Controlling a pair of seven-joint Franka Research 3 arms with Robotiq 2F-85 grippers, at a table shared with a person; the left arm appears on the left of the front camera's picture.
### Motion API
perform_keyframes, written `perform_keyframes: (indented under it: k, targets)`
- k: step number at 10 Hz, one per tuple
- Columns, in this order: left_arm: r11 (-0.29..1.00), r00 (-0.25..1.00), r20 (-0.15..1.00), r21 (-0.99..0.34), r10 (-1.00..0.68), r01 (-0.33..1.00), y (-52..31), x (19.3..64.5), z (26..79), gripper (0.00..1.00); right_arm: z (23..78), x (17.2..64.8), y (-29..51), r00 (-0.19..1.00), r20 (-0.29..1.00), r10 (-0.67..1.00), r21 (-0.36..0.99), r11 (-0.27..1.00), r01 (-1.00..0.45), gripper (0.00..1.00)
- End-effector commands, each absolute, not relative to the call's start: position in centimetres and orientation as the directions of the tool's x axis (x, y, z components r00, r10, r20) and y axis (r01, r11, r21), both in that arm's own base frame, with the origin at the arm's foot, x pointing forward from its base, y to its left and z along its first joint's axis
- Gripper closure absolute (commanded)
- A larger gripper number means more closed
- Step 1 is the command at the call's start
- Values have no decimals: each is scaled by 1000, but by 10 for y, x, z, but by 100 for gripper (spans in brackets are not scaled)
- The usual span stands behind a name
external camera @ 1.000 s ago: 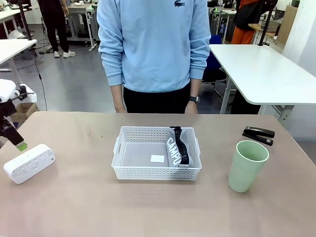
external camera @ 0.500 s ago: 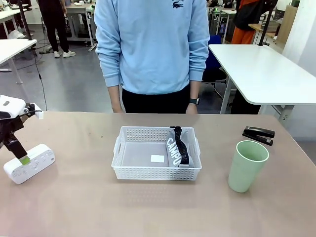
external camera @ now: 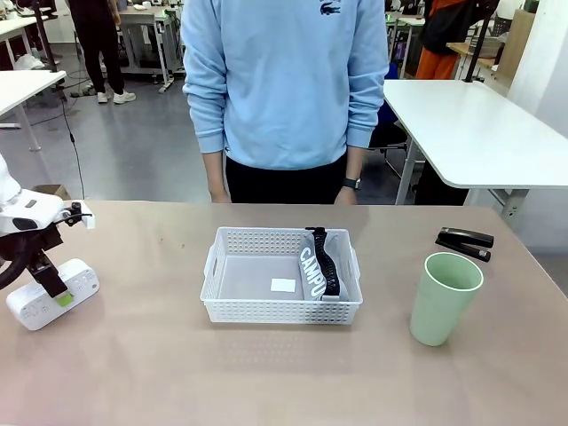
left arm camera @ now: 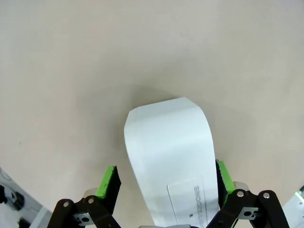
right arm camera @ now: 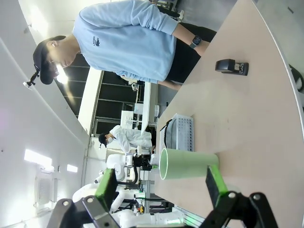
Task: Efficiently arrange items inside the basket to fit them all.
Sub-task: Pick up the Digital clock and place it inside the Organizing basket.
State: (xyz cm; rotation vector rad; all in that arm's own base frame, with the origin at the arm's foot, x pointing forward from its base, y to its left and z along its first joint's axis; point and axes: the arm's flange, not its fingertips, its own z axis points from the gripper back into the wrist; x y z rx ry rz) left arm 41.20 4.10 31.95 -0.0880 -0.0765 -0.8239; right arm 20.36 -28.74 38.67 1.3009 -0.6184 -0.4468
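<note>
A white rectangular box device (external camera: 27,312) lies flat near the left edge of the table (external camera: 160,373), its long axis slanting from near-left to far-right. In the left wrist view its rounded end points away from the camera. The left gripper (left arm camera: 166,178) straddles it across the width, jaws spread wide. One green pad (left arm camera: 108,183) stands clear of the casing, and the other sits so close that contact cannot be told.

At mid-table is the shallow white basket (external camera: 266,241), long axis left to right. A grey pouch (external camera: 311,271) lettered "CAMPUS" stands on edge against its right wall, lengthwise from near to far, with the black strap (external camera: 327,262) uppermost.

A pale green cup (external camera: 444,297) stands upright, mouth up, to the right of the basket. A black stapler (external camera: 464,241) lies flat beyond it, well apart from the basket.

The right gripper (right arm camera: 159,185) hangs with fingers parted, the cup in view beyond them. A person (external camera: 284,89) in a light blue sweatshirt stands at the far side.
</note>
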Motion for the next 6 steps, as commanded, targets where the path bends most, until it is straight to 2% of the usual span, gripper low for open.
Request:
perform_keyframes:
  k: [1, 6]
  targets:
    - [661, 661, 99, -41, -744, 749, 34, 363, 297, 0, 389, 205, -288, 750, 199, -631, 972, 224, -69, 0]
    - [664, 664, 79, -30, -743, 747, 30, 364, 293, 0, 389, 205, -288, 750, 199, -631, 972, 224, -69, 0]
